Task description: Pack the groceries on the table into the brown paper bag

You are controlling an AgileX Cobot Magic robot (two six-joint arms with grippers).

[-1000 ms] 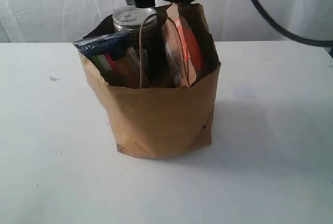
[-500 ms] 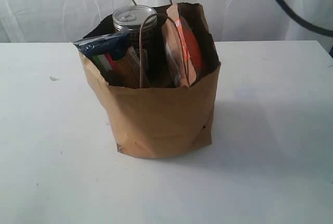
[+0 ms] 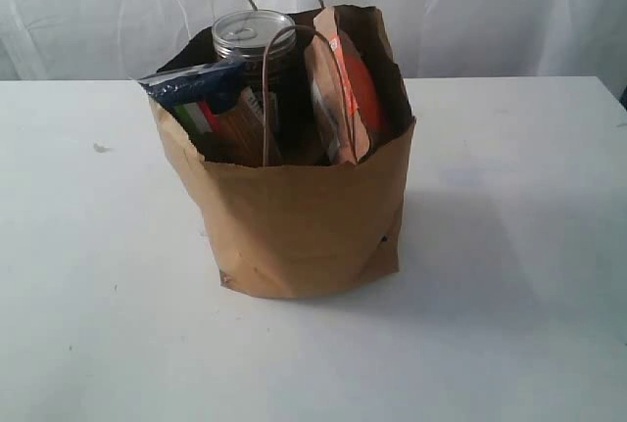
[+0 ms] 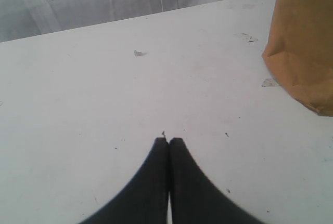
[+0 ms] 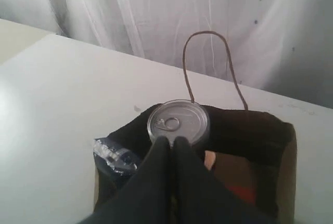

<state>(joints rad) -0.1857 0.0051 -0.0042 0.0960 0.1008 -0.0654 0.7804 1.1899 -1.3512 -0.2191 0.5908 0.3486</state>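
Note:
The brown paper bag [image 3: 304,216] stands upright mid-table [image 3: 98,295]. From its mouth stick out the dark pull-tab can [image 3: 253,35], the brown-blue spaghetti pack [image 3: 201,89] and the brown-orange pouch [image 3: 348,89]. Jar, bottle and carton are hidden. My right gripper [image 5: 170,141] hangs shut and empty, up and away from the bag [image 5: 286,172], well clear of the can [image 5: 178,121], with the spaghetti pack [image 5: 112,154] beside it. My left gripper [image 4: 169,140] is shut, empty, low over bare table [image 4: 104,89], apart from the bag [image 4: 304,42]. Neither gripper shows in the exterior view.
One cord handle [image 3: 265,99] stands up at the bag's front and the other handle [image 5: 208,34] stands up at its back. A white curtain [image 3: 490,11] closes off the far side. Small specks [image 4: 138,53] lie on the tabletop.
The dark right arm that hung over the bag's top has risen out of the exterior view. The bag and its contents have not moved.

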